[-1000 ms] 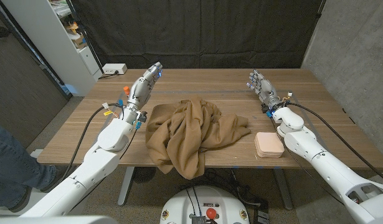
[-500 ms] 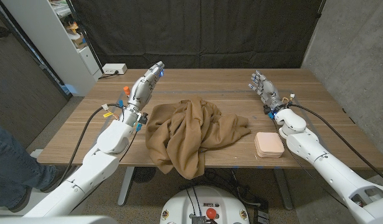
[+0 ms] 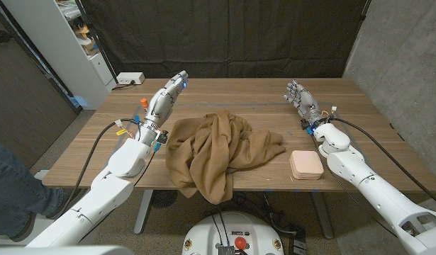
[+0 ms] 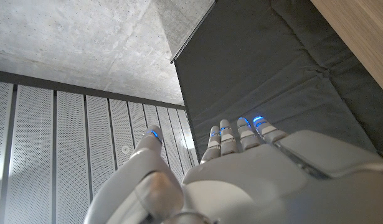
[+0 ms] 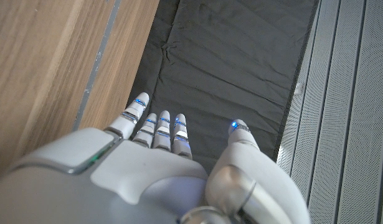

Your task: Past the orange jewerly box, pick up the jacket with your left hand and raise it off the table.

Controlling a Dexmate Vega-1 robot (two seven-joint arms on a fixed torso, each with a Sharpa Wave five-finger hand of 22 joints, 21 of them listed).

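while i look down from my head, the jacket (image 3: 221, 154) lies crumpled mid-table with one fold over the near edge, the box (image 3: 305, 164) just to its right, my left hand (image 3: 166, 97) raised past its far left corner and my right hand (image 3: 300, 99) beyond the box, both holding nothing. from my left wrist, my fingers (image 4: 230, 136) reach out straight and released toward a dark curtain (image 4: 291, 74). from my right wrist, my fingers (image 5: 161, 127) are likewise loose and apart beside the table (image 5: 48, 68).

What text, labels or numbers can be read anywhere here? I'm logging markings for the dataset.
None can be read.
Jewelry box: plain lid, no print showing.
Jacket: no tag or logo showing.
Left hand and right hand: blue lights, no lettering.
Shelf items: too small to read.
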